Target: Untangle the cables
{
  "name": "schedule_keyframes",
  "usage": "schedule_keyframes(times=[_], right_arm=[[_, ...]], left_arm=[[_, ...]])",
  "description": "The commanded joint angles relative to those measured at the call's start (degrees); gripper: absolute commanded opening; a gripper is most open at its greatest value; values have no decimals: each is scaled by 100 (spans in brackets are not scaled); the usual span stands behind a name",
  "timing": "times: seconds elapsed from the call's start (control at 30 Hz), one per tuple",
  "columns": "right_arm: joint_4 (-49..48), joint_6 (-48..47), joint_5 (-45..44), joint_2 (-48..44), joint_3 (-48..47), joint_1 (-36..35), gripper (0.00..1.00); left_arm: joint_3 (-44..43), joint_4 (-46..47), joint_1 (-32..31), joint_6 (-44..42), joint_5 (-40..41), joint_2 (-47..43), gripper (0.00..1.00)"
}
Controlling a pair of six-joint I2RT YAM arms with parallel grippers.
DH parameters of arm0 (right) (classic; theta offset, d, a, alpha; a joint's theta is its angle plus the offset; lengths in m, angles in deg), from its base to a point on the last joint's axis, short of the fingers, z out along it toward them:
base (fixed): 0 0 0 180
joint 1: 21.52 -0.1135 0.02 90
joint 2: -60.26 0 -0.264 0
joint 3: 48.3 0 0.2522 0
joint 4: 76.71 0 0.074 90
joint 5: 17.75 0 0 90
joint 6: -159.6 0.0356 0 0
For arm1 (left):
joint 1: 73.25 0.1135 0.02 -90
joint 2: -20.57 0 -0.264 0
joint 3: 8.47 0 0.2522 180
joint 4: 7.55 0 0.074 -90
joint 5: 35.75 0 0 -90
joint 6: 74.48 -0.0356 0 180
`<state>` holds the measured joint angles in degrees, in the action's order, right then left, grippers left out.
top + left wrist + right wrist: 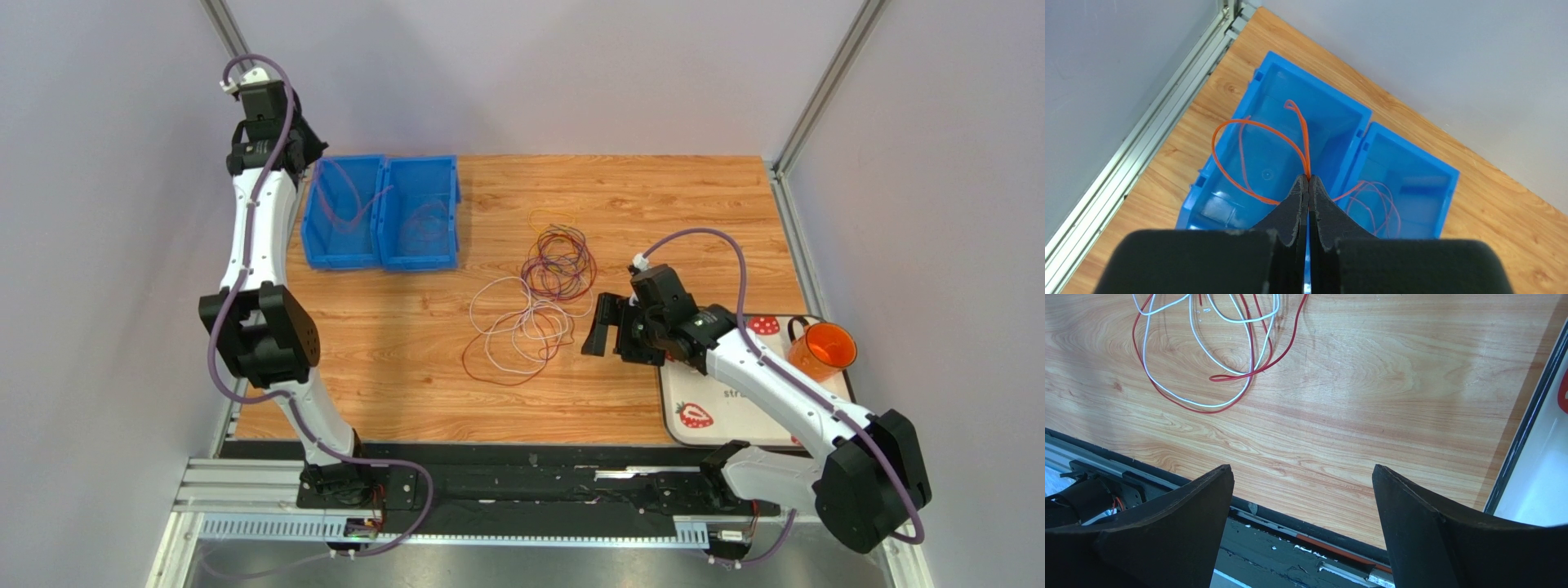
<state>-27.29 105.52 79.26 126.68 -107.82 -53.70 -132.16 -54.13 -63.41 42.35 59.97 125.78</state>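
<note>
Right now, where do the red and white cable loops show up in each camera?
Top external: the red and white cable loops lie mid-table, beside the open right gripper.
Right wrist: upper left corner, on the table beyond the fingers.
Left wrist: not in it; it shows an orange cable pinched by the left gripper over the blue bins.
Shared landmark: the wooden tabletop.

A wooden table (393,368) holds two blue bins (423,259) side by side at its far left. An orange cup (824,350) stands on a strawberry-printed white mat (718,395) at the near right.
</note>
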Motion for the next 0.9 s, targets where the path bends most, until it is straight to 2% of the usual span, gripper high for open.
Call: schedule_keyframes(times=[0.0,0.23,0.27,0.3,0.37,0.4,0.43,0.5,0.7,0.87], right_arm=[[-191,-103,-41,3,-3,-16,88],[-226,-77,-24,65,14,-16,88],[-235,-77,-15,91,-3,-16,88],[-235,-77,-6,100,-21,-16,88],[-217,-85,-15,91,-38,-16,88],[-217,-94,-24,91,-47,-16,88],[-217,-85,-24,82,-39,-7,88],[-226,-77,-15,82,-47,-16,88],[-296,-33,55,109,-56,-16,88],[-340,-15,99,153,-117,-16,88]], left_arm=[[-652,162,52,121,324,333,0],[-521,232,53,279,106,413,1],[-521,232,52,288,44,456,6],[-538,197,52,314,-43,465,22],[-503,135,52,340,-105,474,42],[-486,135,52,340,-193,457,50],[-451,161,52,323,-246,431,52],[-389,170,44,297,-334,352,56],[-222,83,-35,227,-370,-70,56],[93,-119,-676,-194,-71,-658,56]])
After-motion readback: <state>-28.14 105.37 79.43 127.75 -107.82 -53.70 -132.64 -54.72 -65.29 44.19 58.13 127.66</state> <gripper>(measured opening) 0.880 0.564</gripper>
